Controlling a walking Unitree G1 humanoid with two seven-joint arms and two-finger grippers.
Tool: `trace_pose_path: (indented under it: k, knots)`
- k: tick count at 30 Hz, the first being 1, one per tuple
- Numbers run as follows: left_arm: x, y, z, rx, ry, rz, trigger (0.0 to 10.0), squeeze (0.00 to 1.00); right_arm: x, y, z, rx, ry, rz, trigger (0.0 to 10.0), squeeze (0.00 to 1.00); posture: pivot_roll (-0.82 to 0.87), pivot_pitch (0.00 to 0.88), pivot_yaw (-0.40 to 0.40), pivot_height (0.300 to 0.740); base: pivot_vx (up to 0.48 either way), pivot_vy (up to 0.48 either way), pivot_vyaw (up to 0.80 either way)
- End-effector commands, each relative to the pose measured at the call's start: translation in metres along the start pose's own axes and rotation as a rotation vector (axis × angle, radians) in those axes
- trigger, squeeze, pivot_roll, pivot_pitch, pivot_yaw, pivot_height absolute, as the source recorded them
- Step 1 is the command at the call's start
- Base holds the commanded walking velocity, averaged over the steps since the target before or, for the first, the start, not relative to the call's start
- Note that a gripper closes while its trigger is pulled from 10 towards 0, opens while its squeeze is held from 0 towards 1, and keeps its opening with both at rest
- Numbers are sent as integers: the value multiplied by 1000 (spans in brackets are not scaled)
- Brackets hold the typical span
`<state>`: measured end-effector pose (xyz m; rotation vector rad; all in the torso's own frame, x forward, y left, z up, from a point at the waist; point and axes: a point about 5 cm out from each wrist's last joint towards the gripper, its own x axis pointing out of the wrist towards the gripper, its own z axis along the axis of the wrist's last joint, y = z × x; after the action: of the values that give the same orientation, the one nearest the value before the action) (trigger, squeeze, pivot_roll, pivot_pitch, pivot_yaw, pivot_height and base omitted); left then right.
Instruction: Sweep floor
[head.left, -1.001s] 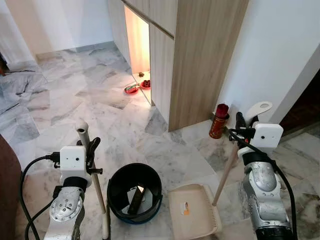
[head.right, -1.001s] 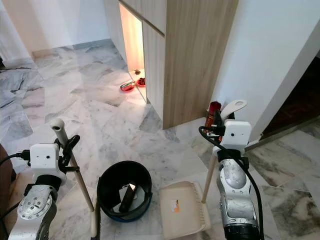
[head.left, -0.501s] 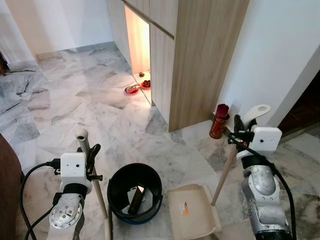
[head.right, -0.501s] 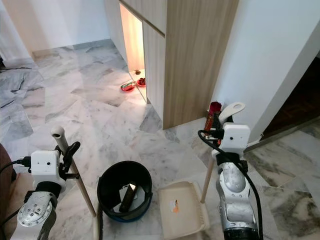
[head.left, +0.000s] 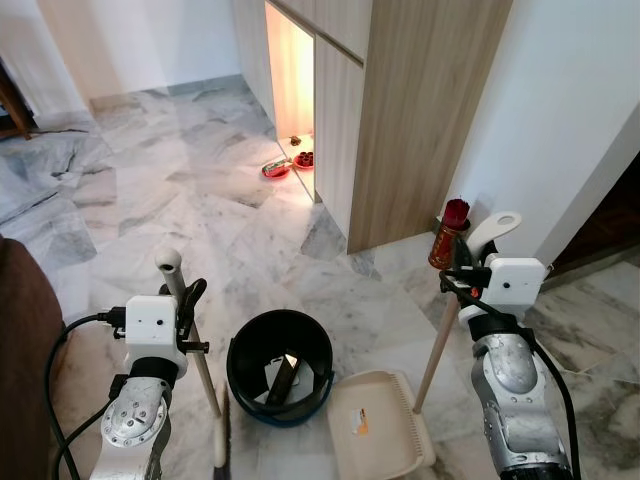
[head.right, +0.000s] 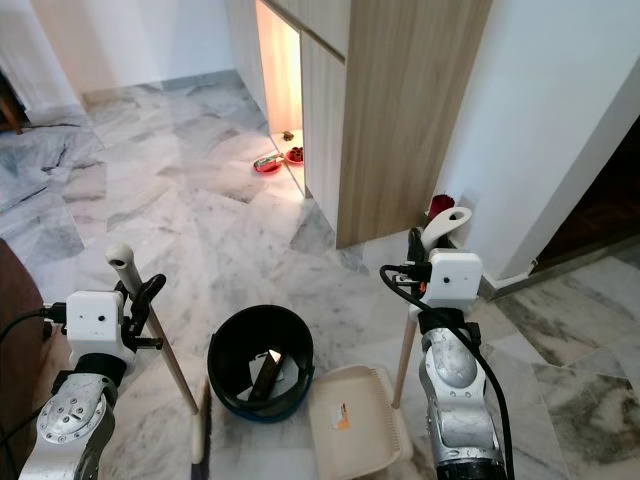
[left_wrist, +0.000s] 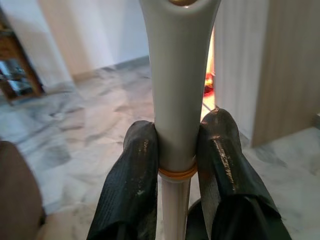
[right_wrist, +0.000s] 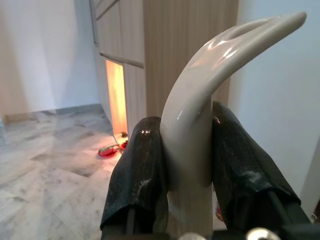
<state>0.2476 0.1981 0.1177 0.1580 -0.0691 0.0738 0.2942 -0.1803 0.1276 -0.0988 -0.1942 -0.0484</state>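
One broom, one dustpan, one black bucket (head.left: 279, 378), one red can (head.left: 448, 236), two red dishes (head.left: 288, 165).

Left gripper (left_wrist: 176, 160) is clamping the broom handle (head.left: 188, 330) just under its grey cap, fingers tight on both sides. Right gripper (right_wrist: 186, 150) is gripping the dustpan handle (head.left: 440, 340) at its curved cream top.

Broom handle is leaning just left of the bucket. Dustpan tray (head.left: 380, 438) is lying on the marble floor (head.left: 200, 230) just right of the bucket.

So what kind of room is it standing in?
Probably a hallway or living area in a home: marble-tile floor, a tall wooden cabinet with a lit niche, and a black bin.
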Motion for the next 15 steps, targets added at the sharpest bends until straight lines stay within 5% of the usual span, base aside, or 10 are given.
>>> trace_pose_path:
  k: [1,15]
  knots:
    - [0,3,7,8,-42,20,10000,0,4,0,14,1,-68,3,10000,0,-46,30,26,740,-319,0,0]
    - [1,1,5,0,-36,27,10000,0,6,9,19,4,-83,28,10000,0,-45,31,17,740,-313,0,0]
